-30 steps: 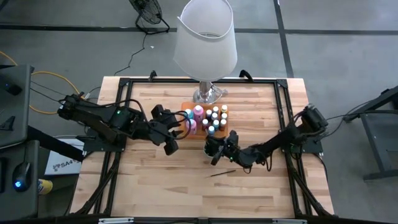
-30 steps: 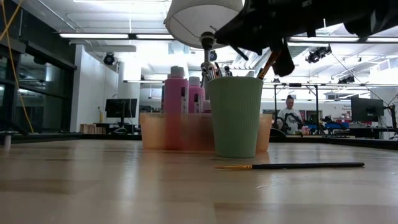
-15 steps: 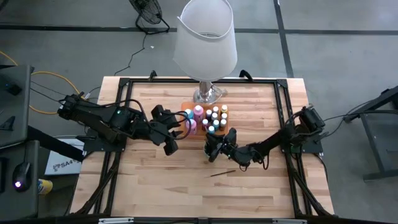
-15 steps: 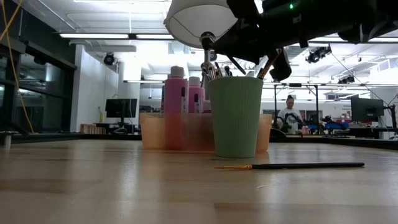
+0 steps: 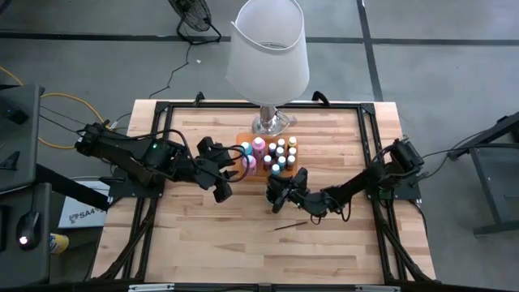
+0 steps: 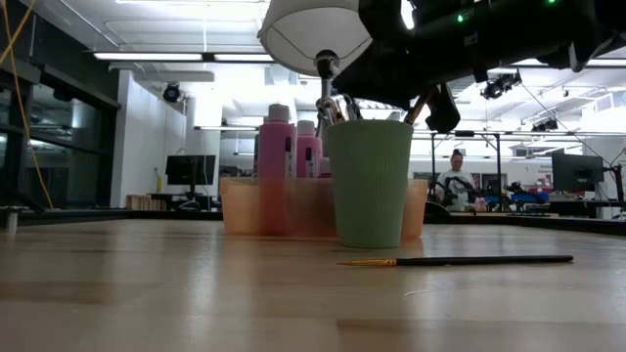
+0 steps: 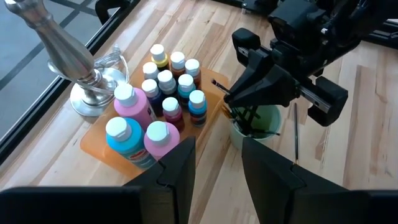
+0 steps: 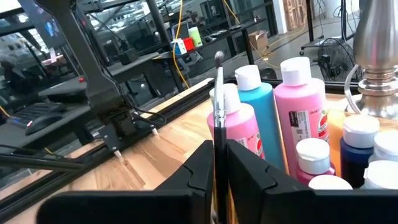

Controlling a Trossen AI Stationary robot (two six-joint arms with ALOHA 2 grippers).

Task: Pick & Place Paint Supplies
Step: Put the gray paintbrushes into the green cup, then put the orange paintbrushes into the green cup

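An orange tray (image 7: 93, 142) holds several small paint bottles (image 7: 177, 90) with white caps, two taller pink bottles (image 7: 134, 106) and a teal one (image 7: 124, 142). A green cup (image 6: 370, 181) with brushes in it stands on the table beside the tray. One dark-handled brush (image 6: 460, 260) lies flat on the table near the cup. My right gripper (image 5: 278, 191) hovers over the cup (image 7: 255, 124), shut on a thin brush (image 8: 219, 106). My left gripper (image 7: 217, 146) is open and holds nothing, on the tray's left side (image 5: 229, 174). My right gripper pinches a thin brush between its two fingers (image 8: 205, 165), on the shaft below the metal ferrule (image 8: 219, 134). The bristle end (image 8: 219, 59) sticks out past the fingertips. In the low view the handle (image 6: 423, 104) slants down toward the cup's rim, clear of the table.
A tall lamp with a white shade (image 5: 268, 49) stands on its metal foot (image 7: 84, 93) just behind the tray. A black frame (image 5: 373, 122) runs around the table. Bare wood lies toward the near edge (image 5: 243, 251). A person (image 6: 456, 176) sits in the room beyond.
My right gripper, with its brush, has crept a little toward the table's left and sunk slightly over the green cup. The left arm, the tray and the brush on the table have stayed put.
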